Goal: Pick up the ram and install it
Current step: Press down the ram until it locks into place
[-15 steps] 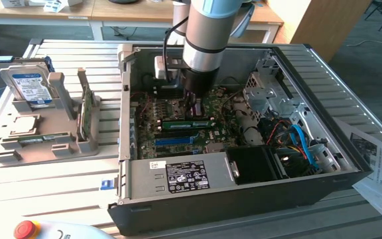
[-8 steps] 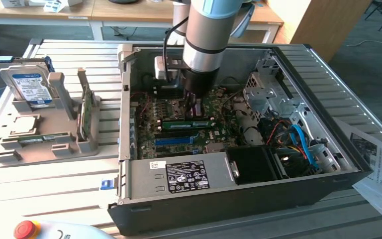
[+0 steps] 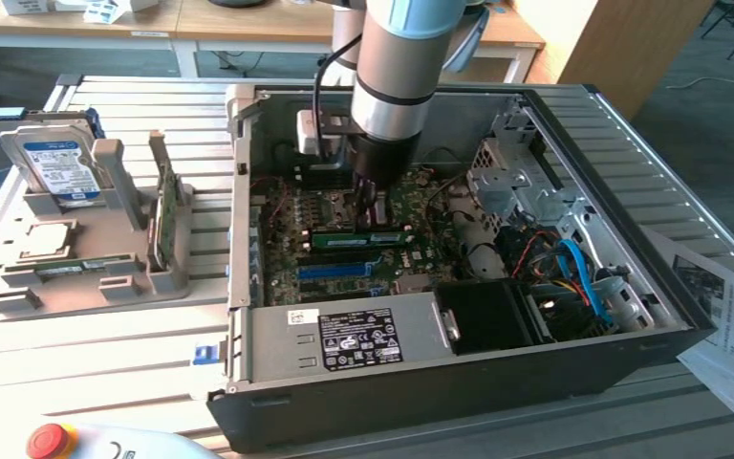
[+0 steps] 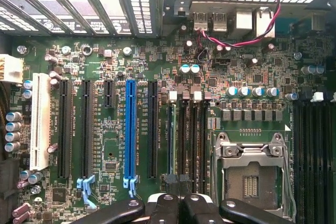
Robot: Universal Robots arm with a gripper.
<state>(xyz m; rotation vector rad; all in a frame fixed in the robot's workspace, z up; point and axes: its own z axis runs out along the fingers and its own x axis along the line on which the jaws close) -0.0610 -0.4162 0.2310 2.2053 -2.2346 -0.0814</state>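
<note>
The ram (image 3: 356,237) is a slim green stick standing on edge in a memory slot of the motherboard (image 3: 341,206), inside the open computer case (image 3: 469,373). In the wrist view the ram (image 4: 171,140) appears as a thin green line beside the black empty slots (image 4: 192,145). My gripper (image 3: 367,212) reaches straight down into the case and is shut. Its fingertips are right at the ram's top edge, near the middle. I cannot tell if they press on it. In the wrist view the gripper (image 4: 178,184) has its dark fingers together partway along the slot.
Left of the case, a grey tray (image 3: 35,296) holds a hard drive (image 3: 54,164), an upright green expansion card (image 3: 161,215) and a second slim green stick (image 3: 83,265). The CPU socket (image 4: 251,169), blue slot (image 4: 130,129), cables (image 3: 572,268) and drive cage (image 3: 514,177) surround the gripper.
</note>
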